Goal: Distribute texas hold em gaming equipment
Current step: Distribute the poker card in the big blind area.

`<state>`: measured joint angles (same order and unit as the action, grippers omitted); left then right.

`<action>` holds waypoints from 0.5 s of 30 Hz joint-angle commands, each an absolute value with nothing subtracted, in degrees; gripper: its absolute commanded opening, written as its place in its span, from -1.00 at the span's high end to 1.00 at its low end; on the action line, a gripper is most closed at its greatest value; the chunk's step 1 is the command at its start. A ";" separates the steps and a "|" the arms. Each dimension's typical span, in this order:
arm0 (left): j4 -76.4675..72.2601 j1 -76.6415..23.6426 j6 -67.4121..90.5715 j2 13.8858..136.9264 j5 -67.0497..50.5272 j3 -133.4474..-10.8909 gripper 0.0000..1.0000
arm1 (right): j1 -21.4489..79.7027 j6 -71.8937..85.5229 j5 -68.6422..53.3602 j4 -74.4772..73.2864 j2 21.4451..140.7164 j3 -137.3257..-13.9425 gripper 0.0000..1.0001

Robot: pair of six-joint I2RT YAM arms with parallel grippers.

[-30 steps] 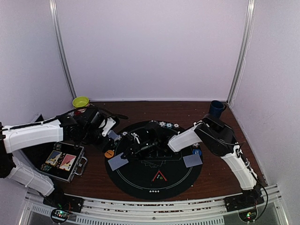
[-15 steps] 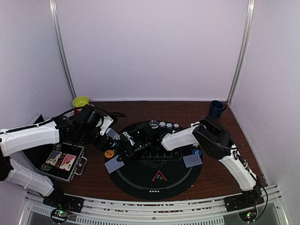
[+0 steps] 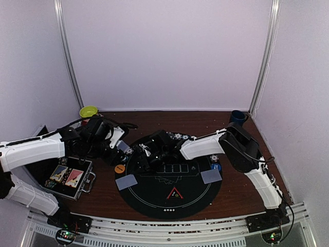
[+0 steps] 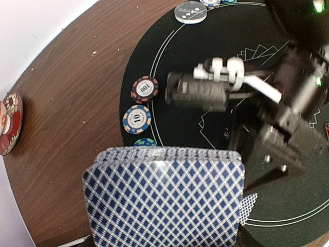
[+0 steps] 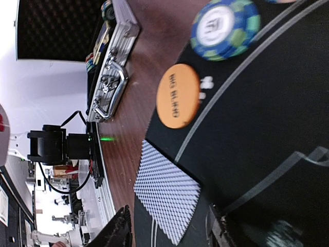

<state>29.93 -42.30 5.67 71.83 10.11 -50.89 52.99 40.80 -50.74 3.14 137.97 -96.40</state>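
Blue-checked card stock fills the left claw [image 3: 119,146]: its jaws are clamped on the deck [image 4: 164,198], gripped at the near end, with the far edge free above the left rim of the mat [image 3: 154,203]. Right claw [image 5: 172,232] stands low over the mat with jaws apart and nothing between them. A single card [image 5: 167,198] lies flat just beneath it, straddling the mat's edge, near the orange button [image 5: 177,95]. A second card [image 3: 211,176] lies at the mat's right side, and chips [image 4: 144,89] sit along the left rim. Assessment: cards are light, thin and slick and bend readily, so the deck may fan or shed cards if the clamp slackens. The top card is best pinched at its free far edge and slid off. Chips are stiff and best taken by the rim.
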 commanded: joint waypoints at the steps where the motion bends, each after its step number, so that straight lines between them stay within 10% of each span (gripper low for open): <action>1: 27.15 -41.78 4.88 71.79 8.81 -51.32 -0.15 | 48.71 37.47 -47.77 -0.55 131.73 -93.89 -0.04; 15: 27.56 -44.99 2.67 75.15 -0.01 -55.15 -0.15 | 40.58 48.84 -61.83 13.79 121.74 -91.54 -0.20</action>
<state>30.02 -42.98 4.10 73.38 3.84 -51.62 39.22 42.13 -54.61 4.40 124.81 -93.47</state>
